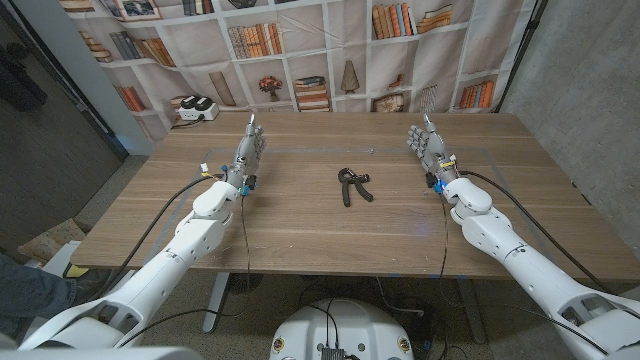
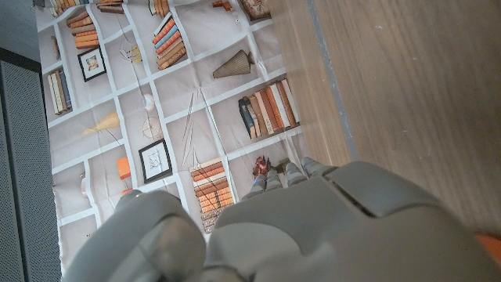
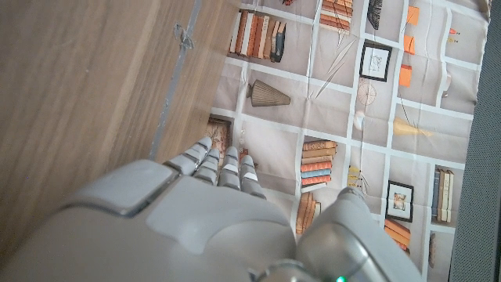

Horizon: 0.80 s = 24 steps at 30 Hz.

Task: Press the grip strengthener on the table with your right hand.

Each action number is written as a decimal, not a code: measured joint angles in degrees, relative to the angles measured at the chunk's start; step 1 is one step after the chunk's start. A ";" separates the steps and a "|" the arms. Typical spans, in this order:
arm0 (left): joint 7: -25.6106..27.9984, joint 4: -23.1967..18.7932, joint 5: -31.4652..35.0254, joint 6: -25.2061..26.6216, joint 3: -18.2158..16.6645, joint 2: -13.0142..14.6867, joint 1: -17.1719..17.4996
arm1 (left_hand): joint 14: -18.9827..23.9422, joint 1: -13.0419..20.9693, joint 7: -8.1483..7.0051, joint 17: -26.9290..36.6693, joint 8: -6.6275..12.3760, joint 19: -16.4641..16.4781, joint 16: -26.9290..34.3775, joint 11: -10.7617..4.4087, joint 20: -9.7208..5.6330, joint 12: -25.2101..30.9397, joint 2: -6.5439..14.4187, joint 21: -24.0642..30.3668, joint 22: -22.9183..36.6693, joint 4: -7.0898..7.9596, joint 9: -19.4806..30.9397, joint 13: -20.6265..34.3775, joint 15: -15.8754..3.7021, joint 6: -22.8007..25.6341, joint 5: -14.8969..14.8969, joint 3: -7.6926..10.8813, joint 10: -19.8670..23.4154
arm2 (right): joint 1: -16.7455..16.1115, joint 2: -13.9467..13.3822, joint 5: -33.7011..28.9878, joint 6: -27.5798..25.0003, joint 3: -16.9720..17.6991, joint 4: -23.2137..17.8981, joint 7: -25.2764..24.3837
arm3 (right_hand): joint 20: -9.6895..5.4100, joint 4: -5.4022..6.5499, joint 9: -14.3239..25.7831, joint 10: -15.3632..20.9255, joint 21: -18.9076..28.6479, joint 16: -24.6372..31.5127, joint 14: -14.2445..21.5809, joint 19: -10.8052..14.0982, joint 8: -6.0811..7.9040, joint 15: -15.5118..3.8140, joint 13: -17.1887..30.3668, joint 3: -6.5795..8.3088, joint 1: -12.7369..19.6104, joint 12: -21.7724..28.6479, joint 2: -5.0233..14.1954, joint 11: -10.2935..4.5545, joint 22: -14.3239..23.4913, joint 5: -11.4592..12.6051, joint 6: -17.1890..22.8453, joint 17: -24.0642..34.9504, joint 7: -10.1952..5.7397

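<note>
Grip strengthener (image 1: pixel 353 185): black, lying on the counter near the middle, between the two hands and well apart from both. Handles splay toward the robot's side, coil end toward the backdrop. Nothing touches it.

Right hand (image 1: pixel 428 146): over the counter's right part, standing on its edge with fingers pointing toward the far edge. Fingers straight and slightly apart, holding nothing. In the right wrist view the back of the hand (image 3: pixel 196 211) shows with fingertips (image 3: pixel 221 160) reaching toward the backdrop.

Left hand (image 1: pixel 249 150): mirror pose over the counter's left part, fingers extended toward the far edge, slightly apart, empty. Back of the hand (image 2: pixel 313 227) shows in the left wrist view.

Counter (image 1: pixel 300 225): wooden, light brown grain; a faint taped rectangle outline runs around the working area.

Cables (image 1: pixel 170 205): black, trailing along each forearm across the counter toward the wrists.

Backdrop (image 1: pixel 330 50): printed bookshelf sheet behind the counter, with pictured books, frames and ornaments.

White device (image 1: pixel 195 108): small, with dark round parts, sits on the far left corner of the counter; too small to identify.
</note>
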 measured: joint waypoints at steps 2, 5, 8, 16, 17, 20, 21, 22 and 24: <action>-0.23 -0.48 0.81 0.43 -0.93 -0.46 0.44 | 0.00 0.01 0.00 0.00 0.00 0.00 0.00 0.00 0.00 0.00 0.01 0.00 0.00 0.00 0.08 0.00 0.00 0.00 0.00 0.00 0.00 | 0.10 0.02 -0.72 0.00 -0.32 -0.08 -0.45 | -0.26 -0.15 0.00 0.33 0.21 0.15 0.29 0.38 0.00 0.25 0.00 0.15 0.52 0.00 -0.07 0.26 0.00 0.00 0.43 0.00 0.01; -0.60 -1.60 2.24 1.16 -2.54 -1.17 1.30 | 0.00 0.46 0.00 0.00 0.00 0.00 0.00 0.00 0.00 0.00 0.47 0.00 0.00 0.00 0.09 0.00 0.00 0.00 0.00 0.00 0.00 | 0.09 -0.10 -2.16 -0.01 -0.74 -0.82 -1.62 | -0.27 -0.39 0.00 0.85 0.21 0.21 0.96 0.71 0.40 0.09 0.00 0.39 0.91 0.44 0.15 -0.21 0.00 0.00 0.77 0.00 0.11; -0.87 -2.83 3.43 1.80 -3.95 -1.70 2.22 | 0.00 0.46 0.00 0.00 0.00 0.00 0.00 0.00 0.00 0.00 0.46 0.00 0.00 0.00 0.08 0.00 0.00 0.00 0.00 0.00 0.00 | -0.34 -0.61 -4.35 0.22 -1.16 -2.42 -3.50 | -0.16 -0.62 0.00 1.58 0.46 0.21 1.37 1.42 0.61 -0.11 0.00 0.62 1.49 0.44 0.17 -0.31 0.00 0.00 1.35 -0.01 0.09; -1.79 -5.68 5.84 2.85 -6.87 -2.42 4.19 | 0.00 0.60 0.00 0.00 0.00 0.01 0.44 0.00 0.01 0.00 0.61 0.00 -0.01 0.00 0.08 0.00 0.00 0.00 0.00 0.00 0.00 | -2.18 -2.28 -8.78 0.58 -1.86 -7.28 -7.03 | -0.06 -1.12 -0.01 3.15 0.45 0.43 2.41 2.15 0.84 -0.13 0.00 0.60 2.30 0.89 0.18 0.03 -0.01 0.00 2.58 -0.01 0.08; -1.86 -5.92 5.99 2.90 -7.13 -2.47 4.37 | 0.01 0.61 0.00 0.00 0.00 0.01 0.44 0.00 0.00 0.00 0.62 0.00 -0.01 0.00 0.08 0.00 0.00 0.01 0.00 0.00 0.00 | -2.37 -2.45 -9.23 0.58 -1.90 -7.82 -7.40 | -0.25 -1.12 -0.01 3.18 0.46 0.43 2.49 2.34 0.84 -0.19 0.00 0.60 2.34 0.89 0.22 0.06 0.00 0.00 2.79 -0.01 -0.13; -2.15 -6.26 6.64 3.09 -7.48 -2.54 4.63 | 0.01 1.06 0.00 0.00 0.00 0.01 0.44 0.00 0.01 0.44 1.07 0.00 -0.01 0.00 0.08 -0.01 0.00 0.01 0.00 0.00 0.00 | -3.33 -3.19 -9.86 0.58 -1.99 -10.00 -7.96 | -0.44 -1.33 -0.01 3.87 0.77 0.57 3.43 2.95 0.84 -0.56 0.00 0.70 2.64 1.28 -0.08 -0.17 -0.01 -0.06 3.52 -0.01 -0.24; -2.16 -6.26 6.70 3.10 -7.48 -2.54 4.63 | 0.01 1.06 0.00 0.00 0.00 0.01 0.44 0.00 0.01 0.44 1.07 0.17 -0.01 0.00 0.08 -0.01 0.00 0.01 0.00 0.00 0.00 | -3.45 -3.29 -9.86 0.58 -2.00 -10.30 -7.96 | -0.37 -1.44 0.06 4.38 0.87 0.65 3.72 3.27 1.12 -0.85 0.00 0.59 2.64 1.33 -0.08 -0.30 -0.01 -0.17 3.88 -0.01 -0.34; -2.17 -6.26 6.72 3.11 -7.48 -2.54 4.63 | 0.01 1.06 0.00 0.00 0.00 0.01 0.44 0.00 0.01 0.44 1.07 0.41 -0.01 0.00 0.08 -0.01 0.00 0.01 0.14 0.01 0.00 | -3.95 -3.67 -9.86 0.58 -2.03 -11.30 -7.96 | -0.26 -1.51 0.19 4.73 0.87 0.65 4.16 3.84 1.26 -0.97 0.00 0.52 2.79 1.33 -0.22 -0.50 -0.01 -0.33 4.26 -0.01 -0.53; -2.37 -7.61 7.18 3.22 -9.07 -2.66 5.84 | 0.01 1.21 0.00 0.00 0.00 0.01 0.44 0.00 0.01 0.44 1.22 0.44 -0.01 0.00 0.08 -0.01 0.00 0.01 0.44 0.01 0.00 | -4.47 -4.05 -12.40 0.06 -2.05 -12.43 -10.32 | -0.37 -1.58 0.27 5.71 0.87 0.65 4.97 4.09 1.26 -1.08 0.00 0.53 2.87 1.67 -0.30 -0.57 -0.01 -0.33 5.19 -0.01 -0.60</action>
